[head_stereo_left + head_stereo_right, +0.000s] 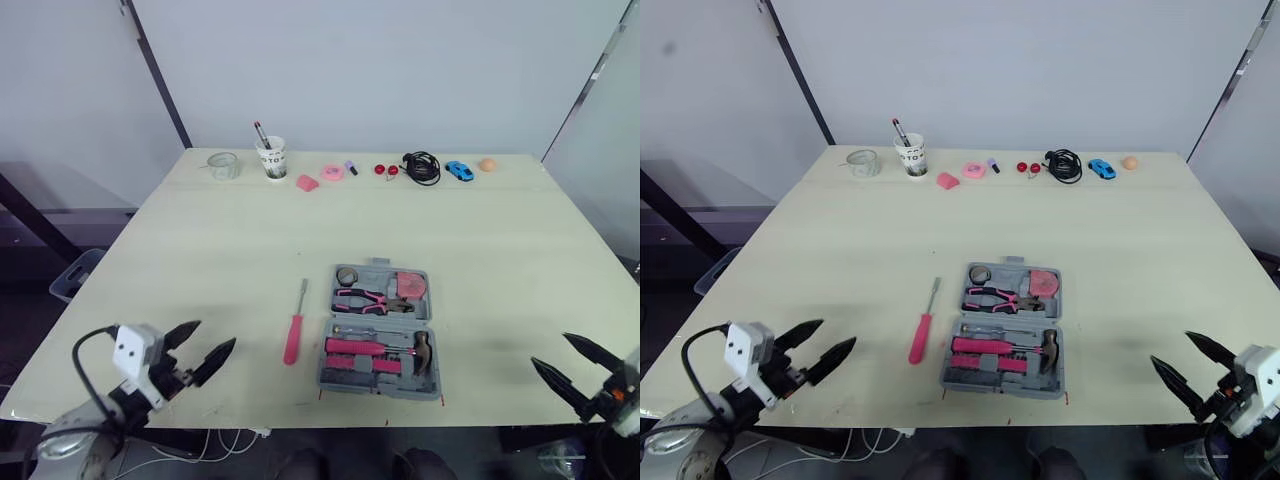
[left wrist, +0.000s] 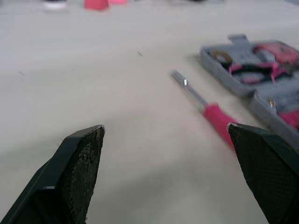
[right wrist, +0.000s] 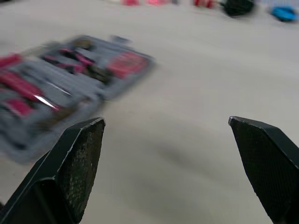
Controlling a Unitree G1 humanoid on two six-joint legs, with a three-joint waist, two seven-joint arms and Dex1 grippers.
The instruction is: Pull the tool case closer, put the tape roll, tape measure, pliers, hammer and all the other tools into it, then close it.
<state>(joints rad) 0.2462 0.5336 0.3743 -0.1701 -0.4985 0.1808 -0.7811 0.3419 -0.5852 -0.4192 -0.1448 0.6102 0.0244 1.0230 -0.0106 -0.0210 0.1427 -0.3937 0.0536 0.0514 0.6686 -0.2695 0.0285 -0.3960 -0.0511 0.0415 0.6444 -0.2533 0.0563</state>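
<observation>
The grey tool case [image 1: 380, 330] lies open near the table's front edge, holding a tape roll [image 1: 346, 275], a pink tape measure [image 1: 409, 286], pink pliers [image 1: 362, 299], a hammer [image 1: 421, 352] and pink-handled tools. A red-handled screwdriver [image 1: 294, 333] lies on the table just left of the case, also seen in the left wrist view as the screwdriver [image 2: 212, 116]. My left gripper [image 1: 203, 352] hovers open at the front left, well left of the screwdriver. My right gripper [image 1: 570, 365] hovers open at the front right, right of the case [image 3: 70, 79].
Along the far edge stand a glass jar [image 1: 223, 165], a paper cup with a pen [image 1: 271, 157], pink items [image 1: 320, 178], red balls [image 1: 386, 170], a black cable [image 1: 422, 167], a blue toy car [image 1: 459, 170] and an orange ball [image 1: 487, 165]. Bare tabletop [image 1: 200, 260] stretches across the middle.
</observation>
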